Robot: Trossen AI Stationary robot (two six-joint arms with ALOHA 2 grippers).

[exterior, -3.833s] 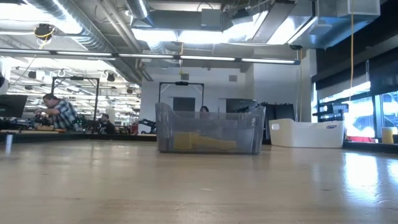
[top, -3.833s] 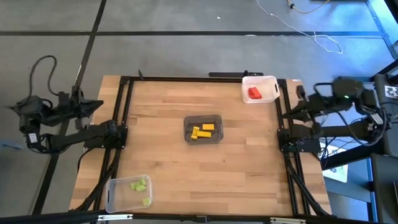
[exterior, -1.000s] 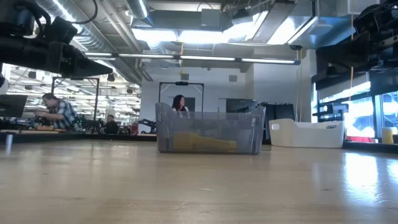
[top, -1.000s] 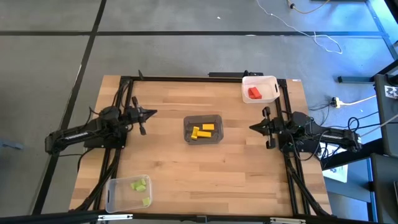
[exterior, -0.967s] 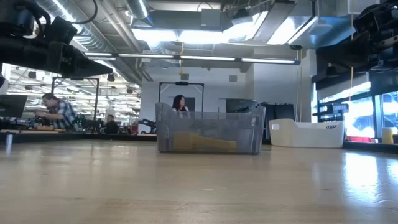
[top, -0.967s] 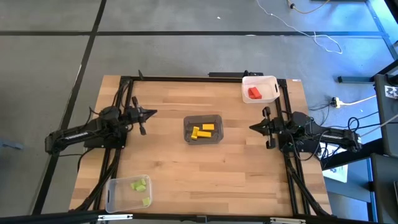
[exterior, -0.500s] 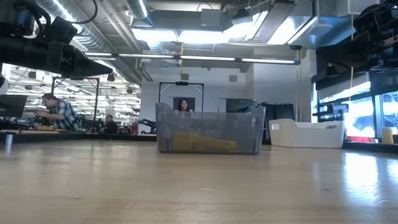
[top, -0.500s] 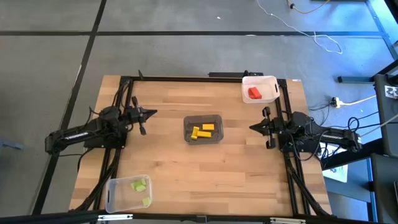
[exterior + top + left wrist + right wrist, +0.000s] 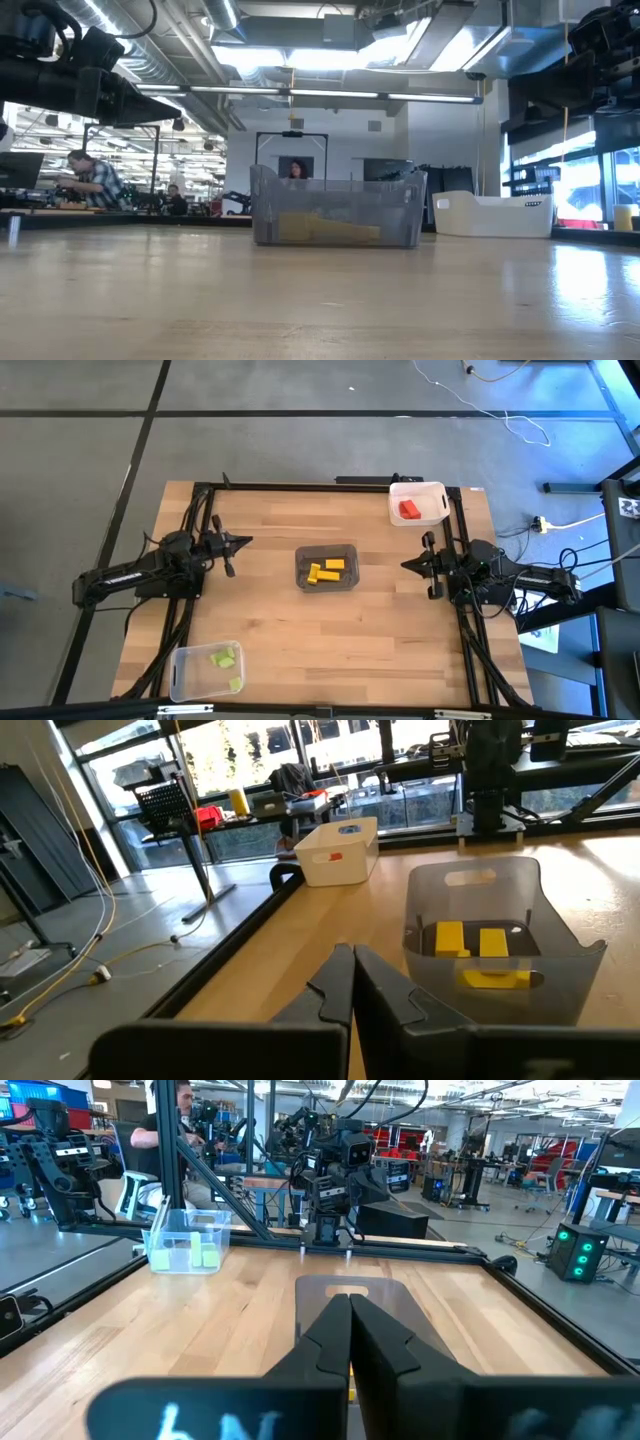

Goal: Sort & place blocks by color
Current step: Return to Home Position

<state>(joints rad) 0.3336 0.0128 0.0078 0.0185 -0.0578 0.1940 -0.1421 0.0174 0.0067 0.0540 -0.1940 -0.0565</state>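
Seen from above, my wooden table [image 9: 270, 622] carries three bins. The yellow blocks [image 9: 325, 570] lie in the grey bin [image 9: 326, 549] at the middle. A red block [image 9: 409, 510] sits in the white bin [image 9: 418, 485] at the far right corner, and the green blocks [image 9: 226, 658] are in the clear bin [image 9: 190, 676] at the near left corner. My left gripper [image 9: 245, 541] and right gripper [image 9: 405, 564] hang at opposite side edges, with open wood between them and every bin. At table height, a workshop with a seated person [image 9: 95, 182] stretches behind. Each wrist camera shows my fingers pressed together, gripping nothing.
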